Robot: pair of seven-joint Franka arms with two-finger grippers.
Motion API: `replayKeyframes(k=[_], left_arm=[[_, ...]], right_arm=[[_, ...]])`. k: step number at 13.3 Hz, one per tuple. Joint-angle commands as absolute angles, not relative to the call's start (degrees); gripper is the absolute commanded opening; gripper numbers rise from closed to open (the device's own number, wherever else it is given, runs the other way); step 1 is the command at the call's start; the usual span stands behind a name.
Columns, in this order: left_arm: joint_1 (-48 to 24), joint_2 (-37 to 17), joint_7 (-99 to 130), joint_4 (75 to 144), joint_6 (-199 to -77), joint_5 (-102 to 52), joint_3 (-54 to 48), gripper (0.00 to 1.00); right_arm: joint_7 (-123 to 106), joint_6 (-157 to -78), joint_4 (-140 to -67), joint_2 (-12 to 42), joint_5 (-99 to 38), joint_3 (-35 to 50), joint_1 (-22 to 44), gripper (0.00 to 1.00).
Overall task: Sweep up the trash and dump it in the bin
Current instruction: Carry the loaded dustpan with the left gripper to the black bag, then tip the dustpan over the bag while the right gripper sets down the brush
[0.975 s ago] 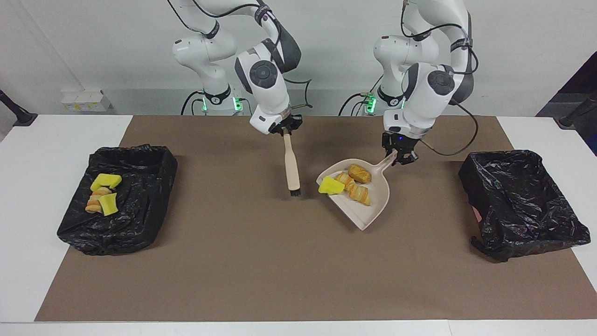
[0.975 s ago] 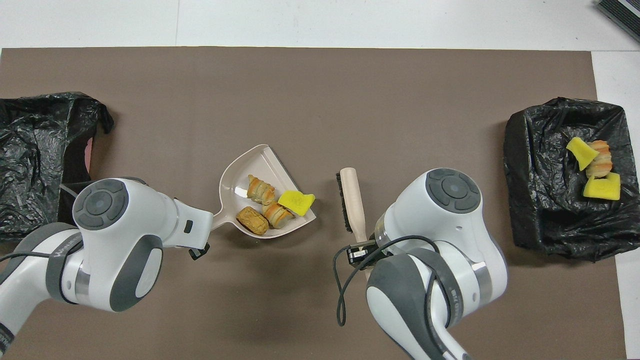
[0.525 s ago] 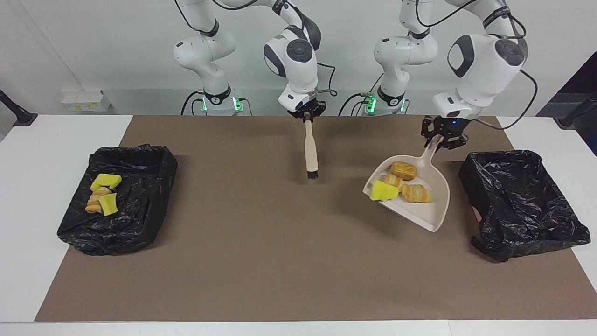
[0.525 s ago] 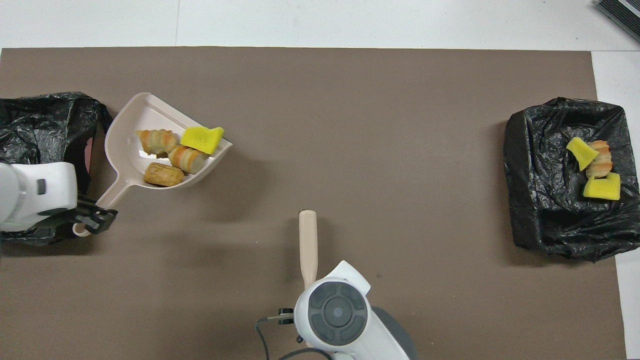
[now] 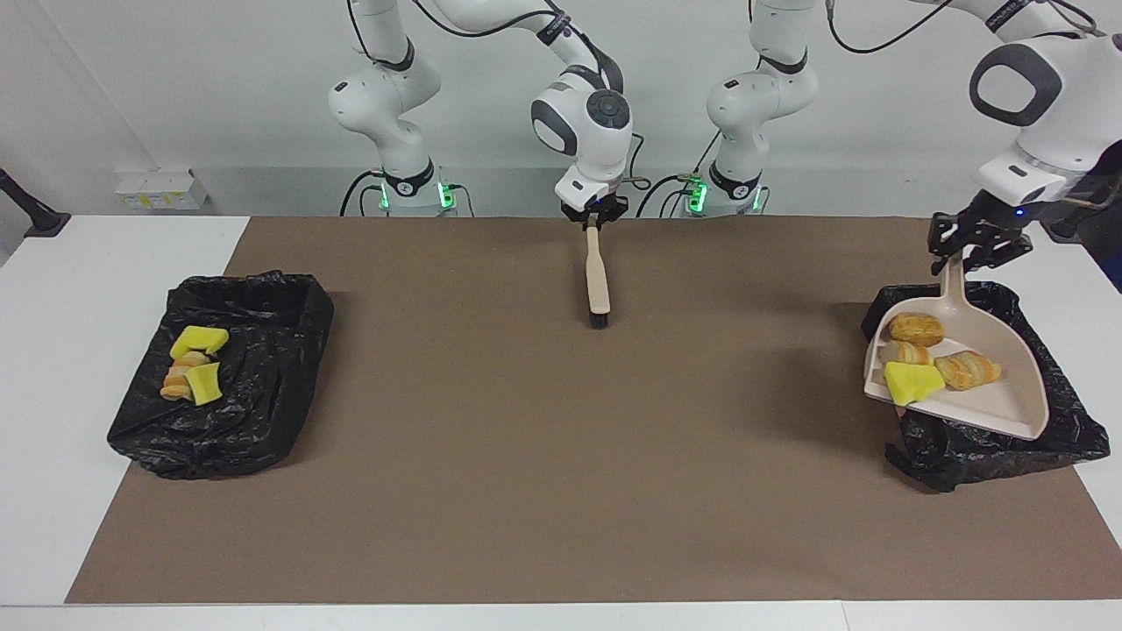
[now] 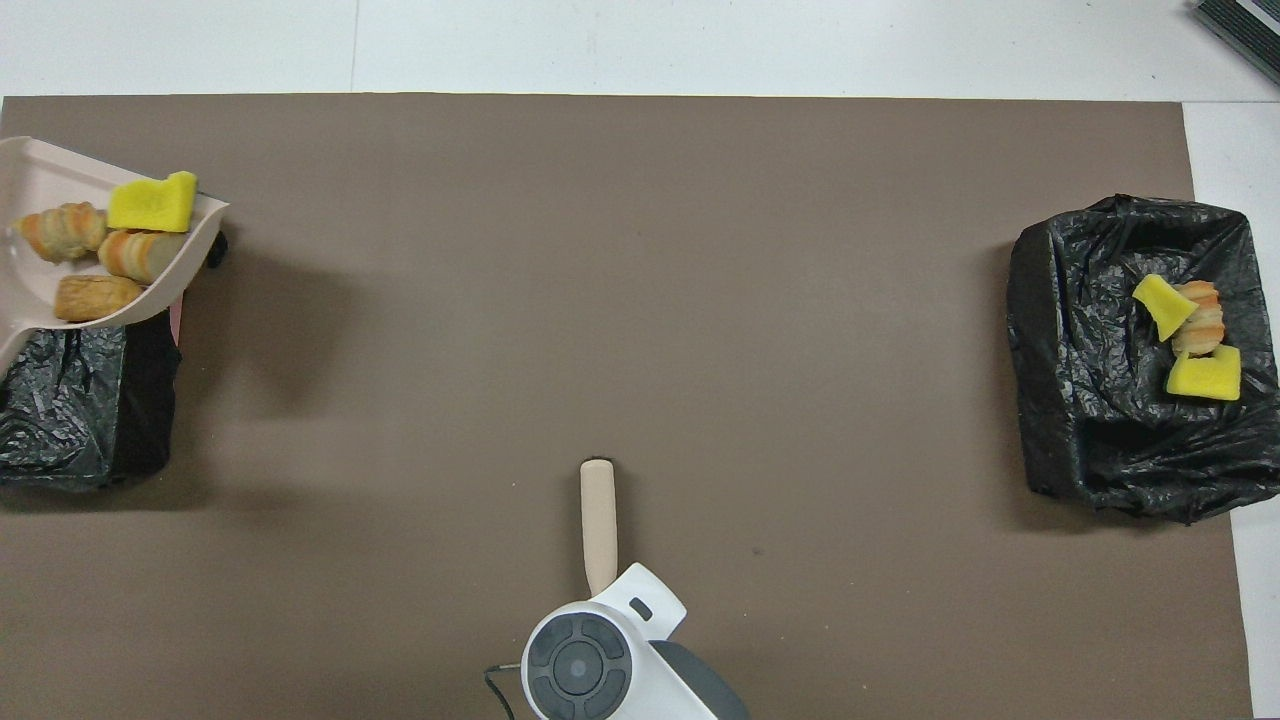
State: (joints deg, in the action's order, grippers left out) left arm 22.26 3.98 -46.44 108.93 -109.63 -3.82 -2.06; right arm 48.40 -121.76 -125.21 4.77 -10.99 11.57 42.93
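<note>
Brown mat (image 5: 491,456) bare mid-table; left gripper (image 5: 975,248) clamps beige plastic dustpan (image 5: 990,403) of trash (image 5: 912,382) over black-lined bin (image 5: 1074,421); right gripper (image 5: 594,216) grips beige brush (image 5: 598,280).

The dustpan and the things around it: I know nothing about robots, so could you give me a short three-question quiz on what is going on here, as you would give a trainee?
1. True or false: the dustpan is empty.
2. Which of these does the right gripper hold? A: a sponge. B: the brush. C: nothing.
3. The left gripper holds the dustpan over the bin. How many trash pieces lie in the dustpan?

Key: 1 false; 2 B; 3 four.
</note>
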Motion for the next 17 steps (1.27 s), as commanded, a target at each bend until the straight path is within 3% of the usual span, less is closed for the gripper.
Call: replayKeyframes(k=[1,4,9,17], left_arm=[[27.0,-2.2,-52.8,99.6,-108.0,1.8,-2.9,0.00],[28.7,-5.4,-58.5,95.8,-108.5,13.9,-2.9,0.00],[27.0,-6.9,-63.8,96.1,-109.3,28.9,-3.3,0.00],[17.8,-6.9,-69.4,95.8,-105.4,55.2,-3.4,0.00]], right_arm=[[49.8,-119.1,-120.8,5.5,-8.5,11.5,41.7,1.00],[49.0,-112.6,-115.2,4.9,-8.2,11.4,37.2,1.00],[35.5,-103.2,-107.5,4.5,-3.8,11.3,26.4,1.00],[7.7,-103.1,-104.5,4.6,-0.2,11.4,7.4,1.00]])
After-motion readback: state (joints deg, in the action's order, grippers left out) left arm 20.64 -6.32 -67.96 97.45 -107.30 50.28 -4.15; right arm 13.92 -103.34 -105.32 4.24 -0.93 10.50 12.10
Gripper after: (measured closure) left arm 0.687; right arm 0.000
